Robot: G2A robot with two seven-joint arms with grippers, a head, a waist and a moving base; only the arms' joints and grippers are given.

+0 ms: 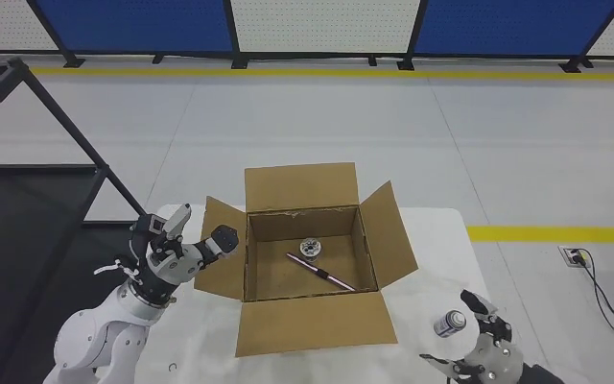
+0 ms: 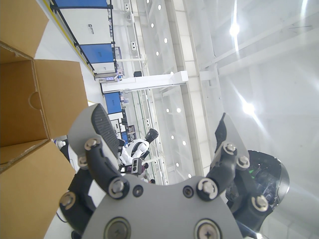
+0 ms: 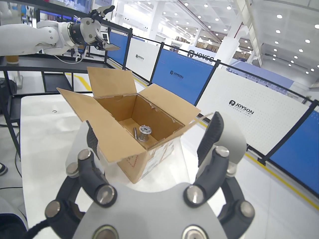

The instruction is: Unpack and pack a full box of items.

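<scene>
An open cardboard box [image 1: 307, 322] stands mid-table with all its flaps spread. On its floor lie a small round metal part [image 1: 310, 247] and a thin rod [image 1: 321, 272], and both show too in the right wrist view as the part [image 3: 144, 131] and the rod [image 3: 134, 132]. My left gripper [image 1: 200, 230] is open, empty and tilted upward beside the box's left flap [image 2: 32, 175]; it is raised at the table's left side. My right gripper [image 1: 456, 333] is open near the table's front right, facing the box [image 3: 129, 115]. A small bottle [image 1: 449, 324] sits just beside it.
The white table [image 1: 441, 250] has bare room right of the box. A small ring [image 1: 171, 366] lies on the table at the front left. A black frame and shelf [image 1: 48, 192] stand off the table's left edge. Blue and white partitions [image 1: 326, 24] line the back.
</scene>
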